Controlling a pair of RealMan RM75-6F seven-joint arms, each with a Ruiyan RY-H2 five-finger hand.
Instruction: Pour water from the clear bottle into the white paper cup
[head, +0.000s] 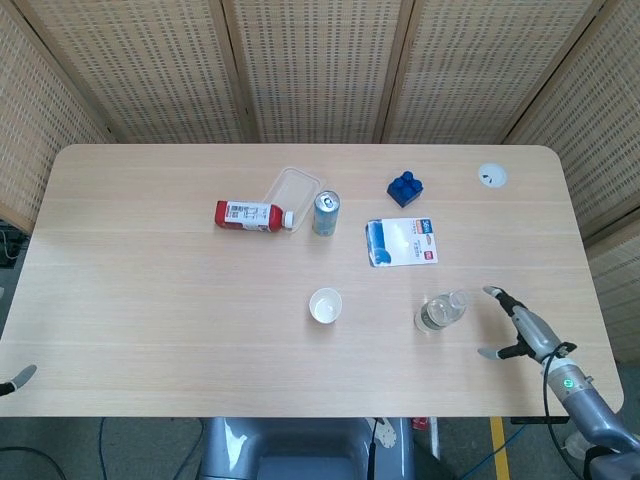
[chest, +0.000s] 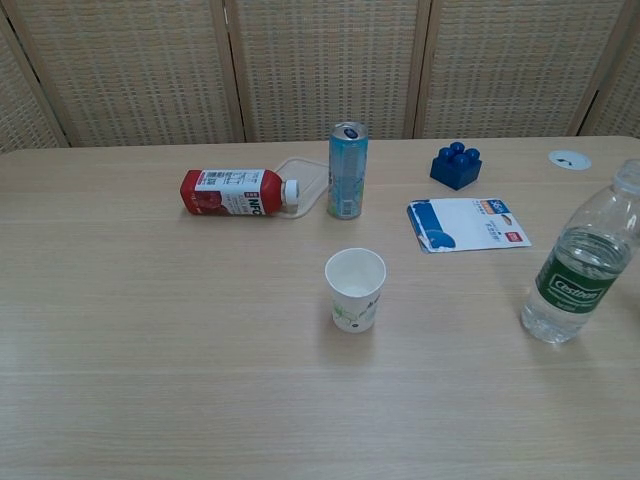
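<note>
At the near left edge of the bench (head: 150, 320), only a fingertip of the left hand (head: 20, 379) shows, so I cannot tell how its fingers are set. Farther in lie a red juice bottle (head: 252, 215) on its side, with a clear plastic tray (head: 292, 188) and an upright drinks can (head: 326, 213) just beside it. The white paper cup (chest: 355, 289) stands upright near the middle, open-topped, with a faint green print low on its wall. Right of it stands the clear bottle (chest: 585, 259), upright, uncapped, green-labelled, partly full of water. Beyond lie a blue-and-white packet (head: 402, 242) and a blue block (head: 405, 188). The right hand (head: 520, 328) hovers just right of the bottle, fingers apart, holding nothing.
</note>
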